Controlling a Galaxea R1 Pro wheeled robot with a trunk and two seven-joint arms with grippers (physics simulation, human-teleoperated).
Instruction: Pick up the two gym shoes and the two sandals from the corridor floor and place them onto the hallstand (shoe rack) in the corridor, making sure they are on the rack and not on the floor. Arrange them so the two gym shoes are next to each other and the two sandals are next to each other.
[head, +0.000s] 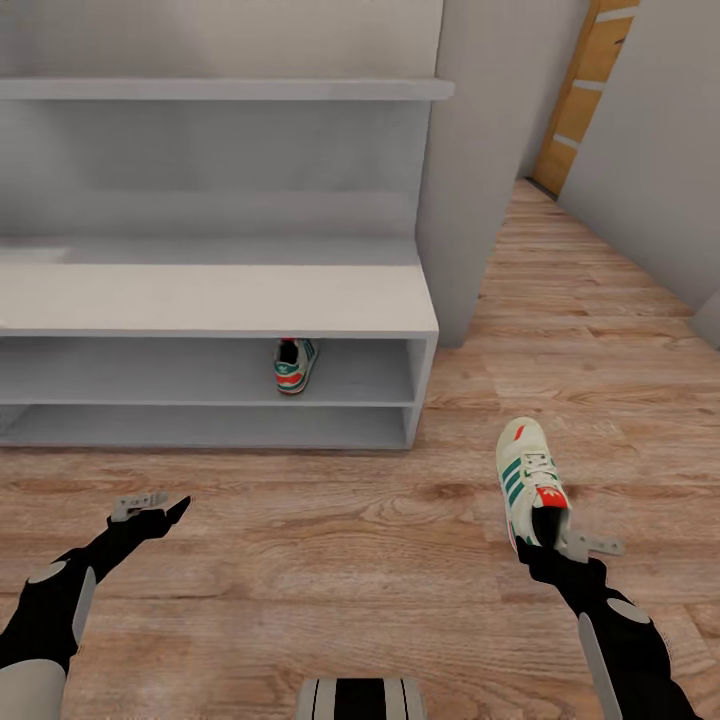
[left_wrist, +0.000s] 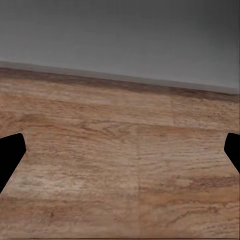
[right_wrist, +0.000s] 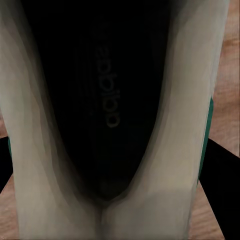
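Observation:
One gym shoe (head: 294, 365), cream with green stripes and a red heel, stands on the upper shoe shelf of the light-grey hallstand (head: 215, 298), heel toward me. The other gym shoe (head: 527, 472) is held up off the corridor floor (head: 330, 560) in my right gripper, toe pointing away. My right gripper (head: 538, 541) is at its heel. In the right wrist view the dark insole of this gym shoe (right_wrist: 107, 100) sits between the black fingers (right_wrist: 220, 190), which press against its sides. My left gripper (head: 160, 510) hangs open over bare floor. The sandals are out of view.
A grey wall panel (head: 470, 170) rises at the rack's right end. Beyond it the corridor runs back to a wooden door (head: 585, 90). A straight wall shelf sits above the rack's flat top. The left wrist view looks along floor planks (left_wrist: 120, 160) toward a grey surface.

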